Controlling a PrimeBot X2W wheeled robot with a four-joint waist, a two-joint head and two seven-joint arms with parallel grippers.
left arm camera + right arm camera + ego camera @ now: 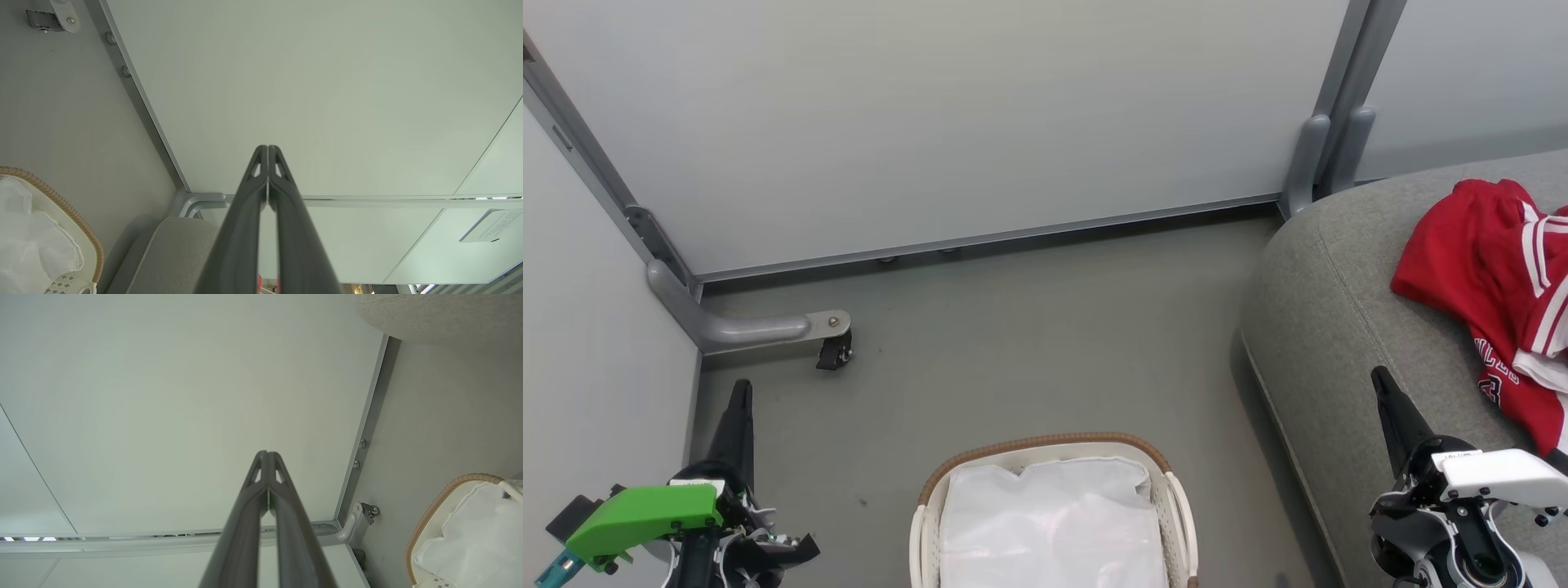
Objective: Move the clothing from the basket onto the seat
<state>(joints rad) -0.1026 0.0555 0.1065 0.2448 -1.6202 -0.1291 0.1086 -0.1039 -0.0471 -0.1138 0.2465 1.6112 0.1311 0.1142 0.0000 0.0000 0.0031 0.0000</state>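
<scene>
Red clothing (1499, 302) with white stripes and lettering lies on the grey seat (1331, 327) at the right. The white basket (927, 506) with a brown woven rim stands on the floor at bottom centre, holding just its plain white liner (1049, 523). My left gripper (740, 390) is at the lower left, shut and holding nothing, well left of the basket. My right gripper (1380, 380) is at the lower right, shut and holding nothing, over the seat's front edge beside the clothing. Both wrist views show the fingertips pressed together: left gripper (267, 148), right gripper (266, 453).
Pale partition walls (947, 122) close the back and left. A grey metal foot with a black caster (833, 351) juts onto the floor at the left. Open grey floor (1029, 343) lies between basket and wall.
</scene>
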